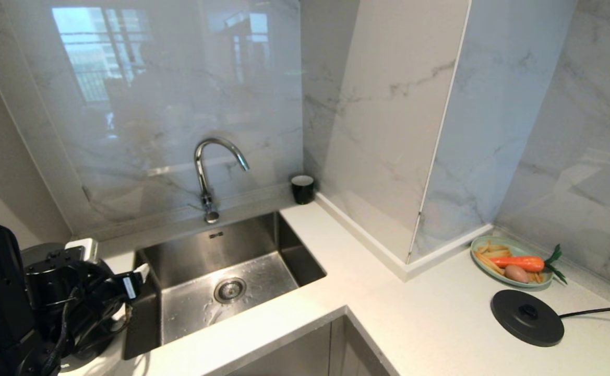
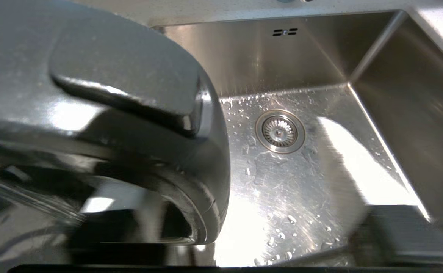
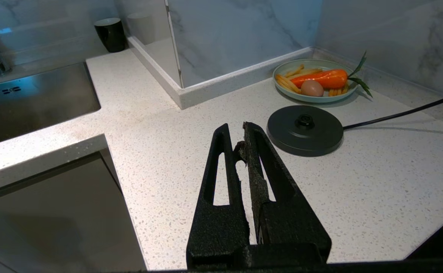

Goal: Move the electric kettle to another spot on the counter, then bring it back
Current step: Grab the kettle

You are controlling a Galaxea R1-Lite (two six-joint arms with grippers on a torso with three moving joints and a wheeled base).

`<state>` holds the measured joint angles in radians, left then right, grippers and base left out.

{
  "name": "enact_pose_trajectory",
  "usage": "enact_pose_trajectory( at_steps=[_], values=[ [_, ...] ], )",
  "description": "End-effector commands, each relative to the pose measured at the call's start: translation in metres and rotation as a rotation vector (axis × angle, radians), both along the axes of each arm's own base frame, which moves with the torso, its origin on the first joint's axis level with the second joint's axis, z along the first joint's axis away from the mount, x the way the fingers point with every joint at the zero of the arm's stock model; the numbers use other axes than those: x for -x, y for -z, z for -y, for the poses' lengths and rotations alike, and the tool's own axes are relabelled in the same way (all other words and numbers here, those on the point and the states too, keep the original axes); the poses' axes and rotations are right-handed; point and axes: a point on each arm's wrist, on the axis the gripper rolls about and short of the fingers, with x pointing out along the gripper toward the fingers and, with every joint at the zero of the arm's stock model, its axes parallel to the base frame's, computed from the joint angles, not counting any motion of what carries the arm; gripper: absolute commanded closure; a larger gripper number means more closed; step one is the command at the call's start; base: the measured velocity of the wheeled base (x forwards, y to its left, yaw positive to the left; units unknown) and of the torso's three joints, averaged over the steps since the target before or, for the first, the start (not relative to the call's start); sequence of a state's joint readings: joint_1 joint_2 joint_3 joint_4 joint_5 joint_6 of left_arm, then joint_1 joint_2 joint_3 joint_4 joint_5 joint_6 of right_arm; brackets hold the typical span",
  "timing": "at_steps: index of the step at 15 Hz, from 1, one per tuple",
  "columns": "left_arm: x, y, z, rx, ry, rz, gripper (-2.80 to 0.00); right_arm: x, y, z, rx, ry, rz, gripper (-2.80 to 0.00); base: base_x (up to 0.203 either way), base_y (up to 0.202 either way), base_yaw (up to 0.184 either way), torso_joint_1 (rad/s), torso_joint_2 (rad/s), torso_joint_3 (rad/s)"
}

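Judging by where things lie, the first leg looks done and the return has yet to happen. The base (image 1: 526, 317) sits bare near the right edge of the surface (image 1: 430, 324), its cord running off to the right, with nothing on it. The kettle (image 2: 92, 113) is far from there, on the other side of the sink (image 1: 294, 250), at the left end of the surface. It fills much of the left wrist view, grey lid uppermost and glossy black body curving down next to the sink's rim.

The left arm (image 1: 18, 303) is bent over that spot in the head view and hides the kettle almost wholly. The left pincer (image 2: 251, 239) is right at the kettle, with one finger (image 2: 395, 233) showing out over the sink, but I cannot tell whether it is grasping the handle, closing on it or letting it go. Nor can I tell whether the kettle rests on the surface or hangs just above it.

The right pincer (image 3: 236, 131) is clenched on nothing and hangs idle above the front of the surface, just short of the base.

What is left, as I read it: a sure hold on the handle, a carry across the sink, and a set-down at the base.
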<state>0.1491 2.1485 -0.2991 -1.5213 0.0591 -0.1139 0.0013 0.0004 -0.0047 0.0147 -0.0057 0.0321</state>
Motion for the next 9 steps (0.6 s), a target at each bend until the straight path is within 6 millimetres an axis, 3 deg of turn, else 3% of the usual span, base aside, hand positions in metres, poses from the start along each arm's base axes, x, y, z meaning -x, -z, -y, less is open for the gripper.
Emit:
enact_pose_trajectory(
  at_steps=[1, 6, 9],
  values=[
    [0.0001, -0.0014, 0.0001, -0.009, 0.002, 0.008, 0.0, 0.0, 0.0, 0.0, 0.0, 0.0, 0.001, 0.0, 0.0, 0.0, 0.0, 0.0, 0.0, 0.0],
    [0.002, -0.0001, -0.0009, -0.015, 0.0, -0.003, 0.0, 0.0, 0.0, 0.0, 0.0, 0.0, 0.001, 0.0, 0.0, 0.0, 0.0, 0.0, 0.0, 0.0],
    [0.0024, -0.0092, 0.0019, -0.019, 0.008, 0.03, 0.0, 0.0, -0.0001, 0.0, 0.0, 0.0, 0.0, 0.0, 0.0, 0.0, 0.0, 0.0, 0.0, 0.0]
  ],
)
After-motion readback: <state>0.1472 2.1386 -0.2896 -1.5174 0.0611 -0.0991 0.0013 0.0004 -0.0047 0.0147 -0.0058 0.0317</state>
